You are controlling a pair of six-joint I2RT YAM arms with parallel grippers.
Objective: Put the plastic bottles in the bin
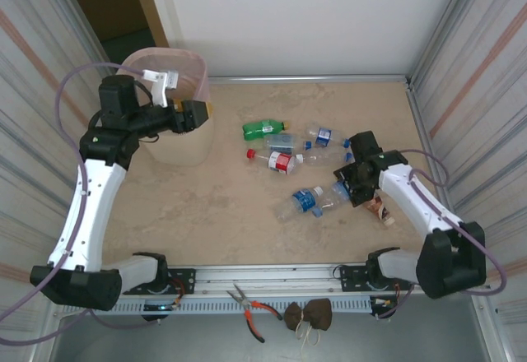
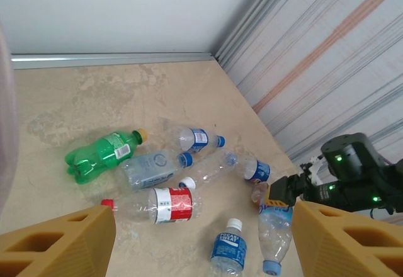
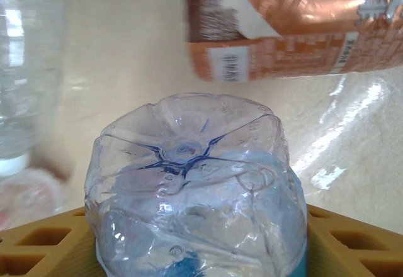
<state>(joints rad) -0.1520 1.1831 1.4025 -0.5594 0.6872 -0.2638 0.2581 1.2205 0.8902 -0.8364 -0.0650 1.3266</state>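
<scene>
Several plastic bottles (image 1: 290,163) are lying on their sides on the beige worktop (image 1: 206,214), right of centre, well apart from the pink bin (image 1: 177,144) at the far left. One crinkled clear bottle (image 3: 189,189) is sitting between the right end effector (image 1: 356,183) fingers, which are closing on it; its ribbed base is facing the wrist camera and its blue cap is pointing away. Beside it, a blue-labelled bottle (image 2: 228,245) appears to be reading "POCARI SWEAT". A green bottle (image 2: 104,154) is pointing its yellow cap rightward, and a red-labelled bottle (image 2: 164,203) is pointing its red cap leftward. An orange-labelled bottle (image 3: 283,25) is showing print too small to read. The left end effector (image 1: 200,111) is hanging open and empty at the bin's rim.
</scene>
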